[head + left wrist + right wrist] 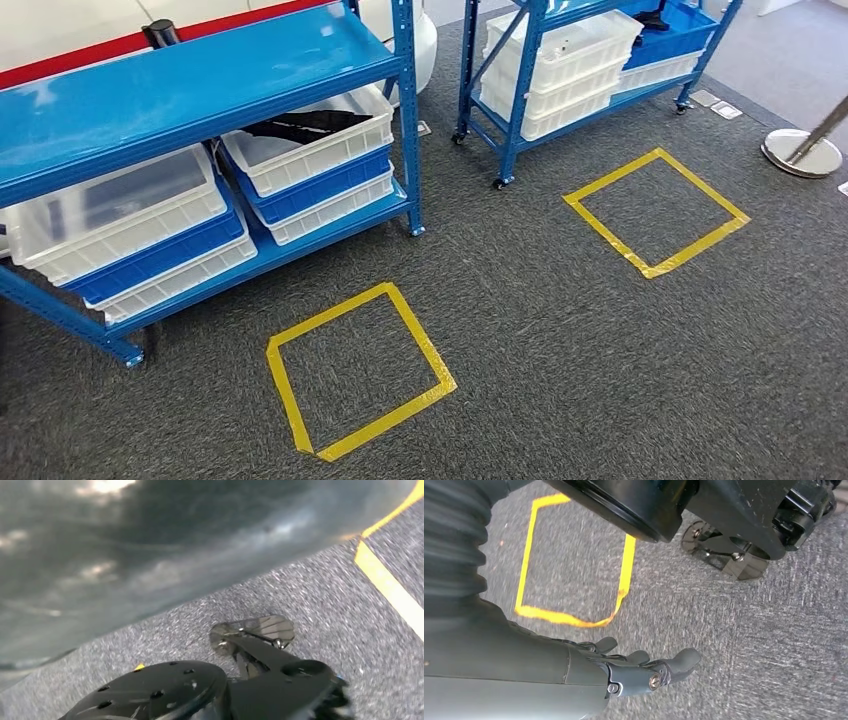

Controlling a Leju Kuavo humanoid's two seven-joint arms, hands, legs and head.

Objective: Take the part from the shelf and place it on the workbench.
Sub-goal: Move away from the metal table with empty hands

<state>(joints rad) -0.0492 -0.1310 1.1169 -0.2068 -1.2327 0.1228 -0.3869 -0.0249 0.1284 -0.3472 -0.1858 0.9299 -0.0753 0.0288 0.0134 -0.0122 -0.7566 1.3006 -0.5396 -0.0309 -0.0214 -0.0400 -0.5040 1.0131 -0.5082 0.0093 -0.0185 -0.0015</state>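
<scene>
A blue shelf rack [200, 90] stands at the left of the head view, with stacked white and blue bins on its lower level. A black part [300, 125] lies in the top white bin [320, 150] near the rack's right post. In the right wrist view my right hand [639, 667] hangs above grey carpet, its fingers stretched out and apart with nothing in them. A blurred grey mass that seems to be my left hand [125, 555] fills the top of the left wrist view; how its fingers lie is not visible.
A second blue rack [600, 60] with white bins stands farther back on wheels. Two yellow tape squares [355, 370] [655, 212] mark the carpet, one in front of each rack. A silver stanchion base [800, 152] is at the far right.
</scene>
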